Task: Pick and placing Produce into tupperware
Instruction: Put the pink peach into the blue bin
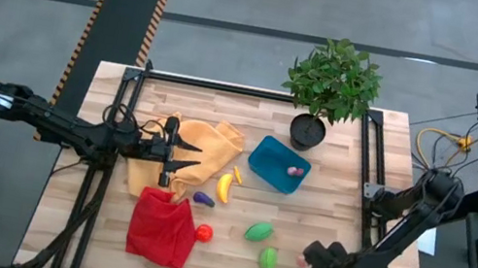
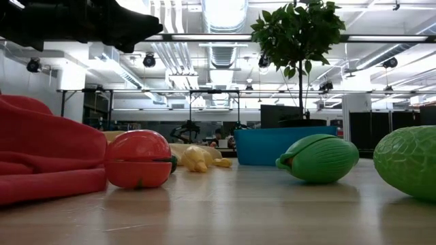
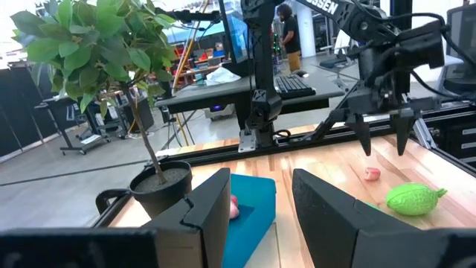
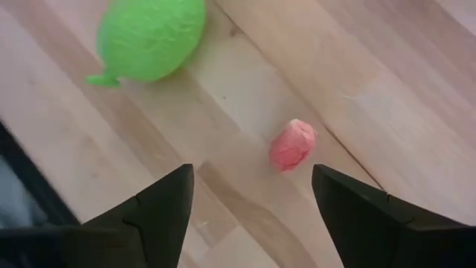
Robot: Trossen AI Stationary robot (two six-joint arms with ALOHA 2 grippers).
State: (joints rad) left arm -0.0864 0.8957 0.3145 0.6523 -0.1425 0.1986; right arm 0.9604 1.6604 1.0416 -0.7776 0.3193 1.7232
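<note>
The blue-teal tupperware (image 1: 279, 164) sits flat on the table with two tiny pink pieces (image 1: 293, 171) inside. On the wood lie the yellow banana (image 1: 225, 186), the purple piece (image 1: 203, 199), the red round one (image 1: 203, 233) and two green ovals (image 1: 259, 230) (image 1: 268, 259). Another tiny pink piece (image 4: 292, 145) lies near the table's near right corner. My right gripper (image 4: 253, 201) hovers open just above it, fingers either side, touching nothing. My left gripper (image 1: 180, 158) is open above the yellow-orange cloth, pointing toward the tupperware (image 3: 249, 216).
The yellow-orange cloth (image 1: 203, 143) lies left of the tupperware and the red cloth (image 1: 161, 227) near the near edge, beside the red round one. A black pot with a leafy plant (image 1: 307, 131) stands at the far edge behind the tupperware. Black rails (image 1: 364, 166) frame the table.
</note>
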